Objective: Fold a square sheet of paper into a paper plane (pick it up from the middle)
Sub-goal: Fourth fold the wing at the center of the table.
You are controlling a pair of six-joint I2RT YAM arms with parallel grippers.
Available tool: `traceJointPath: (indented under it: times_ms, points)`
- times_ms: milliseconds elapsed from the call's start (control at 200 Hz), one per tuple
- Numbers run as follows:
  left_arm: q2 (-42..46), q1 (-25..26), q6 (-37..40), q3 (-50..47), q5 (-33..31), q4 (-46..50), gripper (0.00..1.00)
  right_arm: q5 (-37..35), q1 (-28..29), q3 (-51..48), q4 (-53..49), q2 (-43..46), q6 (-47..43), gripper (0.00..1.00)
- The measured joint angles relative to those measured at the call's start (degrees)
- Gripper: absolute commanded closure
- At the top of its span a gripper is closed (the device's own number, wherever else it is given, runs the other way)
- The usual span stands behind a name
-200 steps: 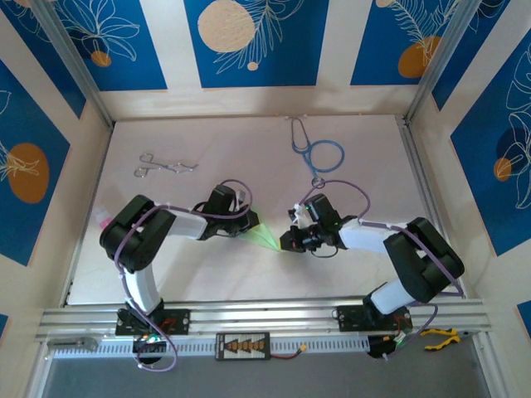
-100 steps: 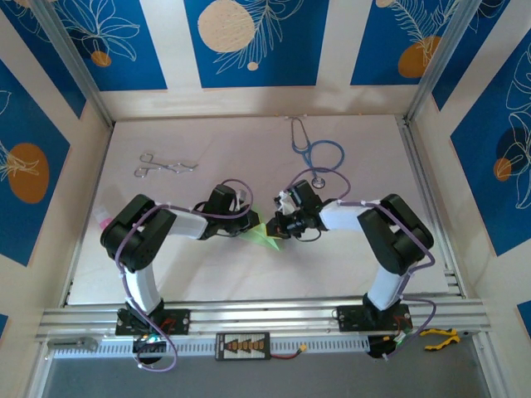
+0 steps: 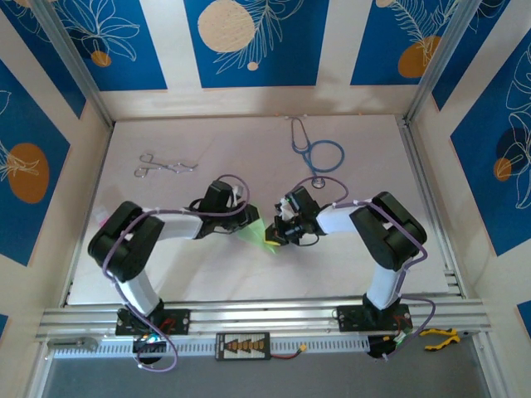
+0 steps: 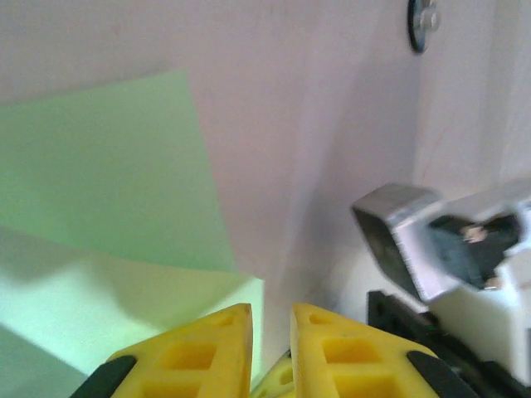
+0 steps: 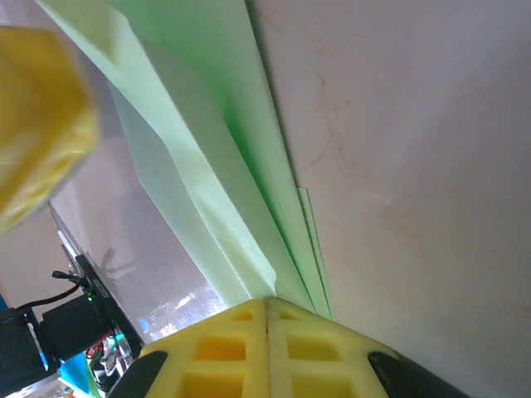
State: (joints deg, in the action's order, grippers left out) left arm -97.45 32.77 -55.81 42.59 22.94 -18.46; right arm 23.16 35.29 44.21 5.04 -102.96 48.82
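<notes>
Paper plane (image 3: 257,234): thin, matte pale green, crisp layered creases, lying mid-table (image 3: 207,269) between my grippers. My right gripper (image 5: 267,305) is pressed together on its folds. My left gripper (image 4: 271,319) is a slit apart, hold unclear. The right gripper sat further right a second ago

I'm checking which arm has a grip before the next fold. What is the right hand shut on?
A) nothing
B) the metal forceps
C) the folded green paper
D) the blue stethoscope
C: in the right wrist view the right hand has its jaws closed on the layered edges of the folded green paper, while the stethoscope and forceps lie well away from it.
</notes>
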Motion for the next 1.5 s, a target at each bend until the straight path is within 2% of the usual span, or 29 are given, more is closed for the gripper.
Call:
traceJointPath:
  times_ms: [130,285,585,820,1146,1501]
  points:
    - [4.4,0.0,-1.1,0.0,-4.2,4.4,0.85,-0.7,0.4,-0.2,1.0,0.1,3.8,1.0]
    - [5.0,0.0,-1.1,0.0,-5.0,7.4,0.88,-1.6,0.8,-0.2,1.4,0.2,7.0,1.0]
    - [-1.2,0.0,-1.1,2.2,-1.0,5.9,0.9,-2.5,1.2,-0.1,1.7,0.3,8.8,1.0]
    - [-5.1,-0.4,-1.0,3.8,-1.6,5.7,0.94,-2.9,1.4,-0.1,1.7,0.3,8.8,1.0]
    - [-7.8,-5.2,0.4,4.3,2.6,4.2,0.94,-4.8,2.8,-0.1,3.2,0.2,8.8,1.0]
    - [-11.6,-11.8,3.9,10.5,4.1,7.5,0.94,-4.9,2.9,0.4,3.3,-0.3,8.7,1.0]
